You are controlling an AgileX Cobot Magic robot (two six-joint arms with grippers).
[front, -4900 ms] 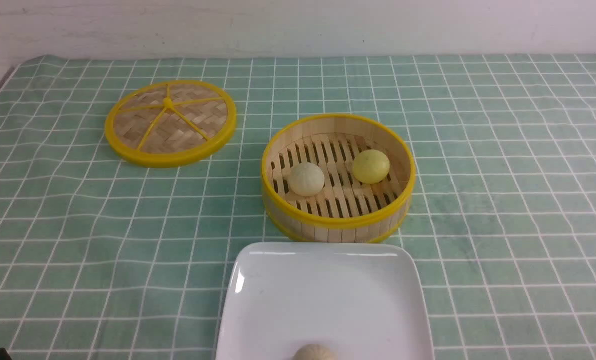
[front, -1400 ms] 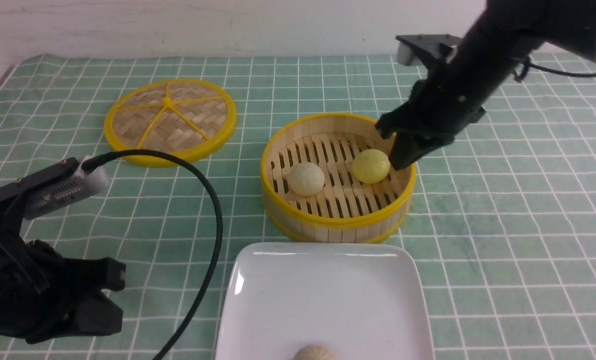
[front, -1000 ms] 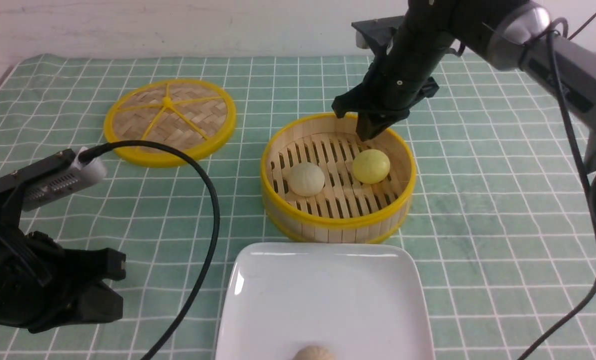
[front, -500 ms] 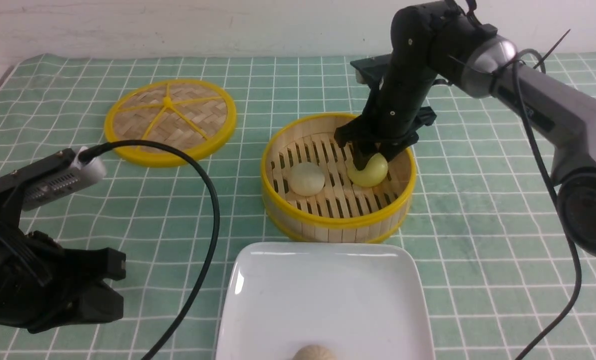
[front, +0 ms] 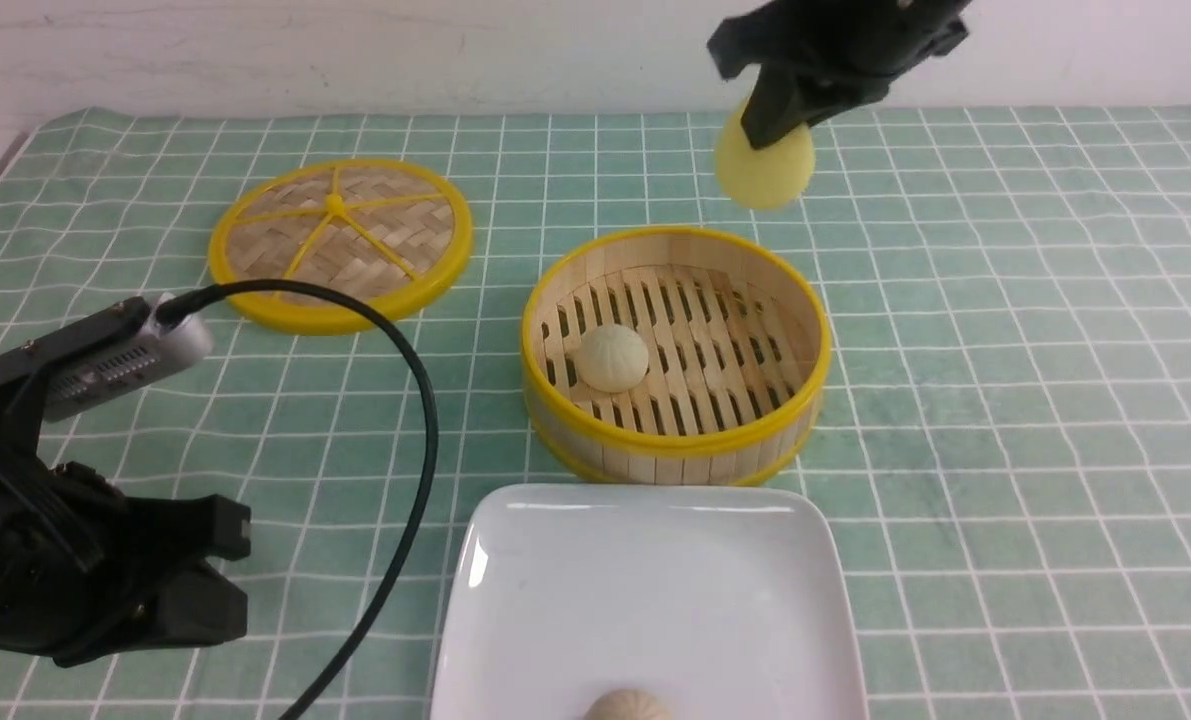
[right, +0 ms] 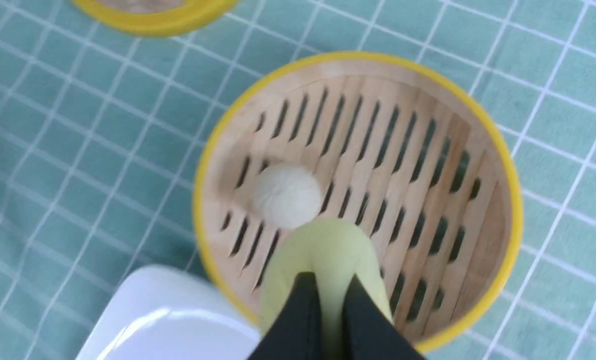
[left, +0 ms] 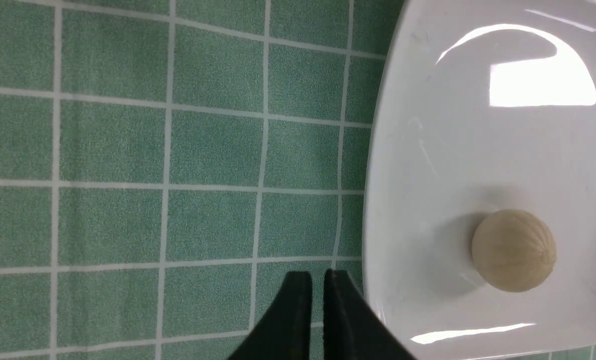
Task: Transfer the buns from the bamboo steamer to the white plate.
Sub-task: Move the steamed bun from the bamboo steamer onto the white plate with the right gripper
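Note:
My right gripper (front: 767, 128) is shut on the pale yellow bun (front: 765, 172) and holds it in the air, above the back rim of the bamboo steamer (front: 675, 452). In the right wrist view the yellow bun (right: 328, 250) is squeezed between the black fingers (right: 303, 310) over the steamer's slatted floor. The cream-white bun (front: 612, 357) lies in the steamer's left half. The white plate (front: 645, 590) sits just in front of the steamer. My left gripper (front: 230, 575) rests low, to the left of the plate, its jaws (left: 317, 300) nearly together with nothing between them.
A browner beige bun (front: 627, 707) lies on the plate's near edge, also seen as the beige bun (left: 514, 250) in the left wrist view. The flat woven lid (front: 340, 243) lies at the back left on the green checked cloth. A black cable (front: 420, 440) arcs from the left arm.
My right gripper closed on the yellow bun inside the steamer and lifted it up out of the basket. The left arm has moved in to the left of the plate.

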